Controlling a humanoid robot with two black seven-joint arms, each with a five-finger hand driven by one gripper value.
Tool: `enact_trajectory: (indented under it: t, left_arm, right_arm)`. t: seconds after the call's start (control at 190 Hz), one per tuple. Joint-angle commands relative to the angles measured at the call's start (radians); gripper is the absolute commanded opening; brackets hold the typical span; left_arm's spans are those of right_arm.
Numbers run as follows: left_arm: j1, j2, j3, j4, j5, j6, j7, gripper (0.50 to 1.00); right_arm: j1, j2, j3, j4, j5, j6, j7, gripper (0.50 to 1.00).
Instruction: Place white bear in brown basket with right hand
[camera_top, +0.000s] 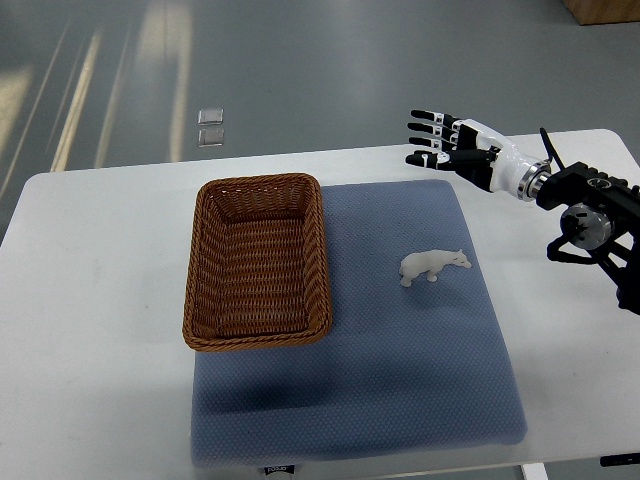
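A: Fingers (428, 131)?
B: Spread and straight, black-tipped, holding nothing. Belonged to the right hand (455, 145), hovering over the far right corner of the mat (400, 380), wrist and arm (585, 215) running off to the right edge.

A: And the bear (432, 265)?
B: Small, white, glossy, standing on four legs. Stood on the mat's right half, head toward the right, nearer than the hand and well apart from it. Touched nothing else.

A: Basket (257, 262)?
B: Brown wicker, rectangular, upright, nothing inside. Sat on the mat's left part, its left rim hanging past the mat edge onto the table (90, 330). Left of the bear, a clear strip of blue between them.

A: Room to move?
B: Open mat all round the bear. Bare white table right of the mat, under the arm. Table's far edge just beyond the hand; grey floor (320, 70) past that.
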Motion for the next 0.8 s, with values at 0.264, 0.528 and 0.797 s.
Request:
enact_trajectory:
  t: [0.264, 0.528, 0.797]
  left_arm:
    - [0.001, 0.0, 0.0, 0.0, 0.0, 0.0, 0.0, 1.0]
    - [0.001, 0.0, 0.0, 0.0, 0.0, 0.0, 0.0, 1.0]
    - [-0.001, 0.0, 0.0, 0.0, 0.0, 0.0, 0.0, 1.0]
  right_arm:
    - [0.008, -0.036, -0.04, 0.099, -0.395, 0.034, 0.045, 0.93]
    - [0.008, -0.142, -0.106, 0.218, -0.77, 0.044, 0.152, 0.93]
    - [0.041, -0.258, -0.249, 0.379, -0.907, 0.044, 0.163, 0.93]
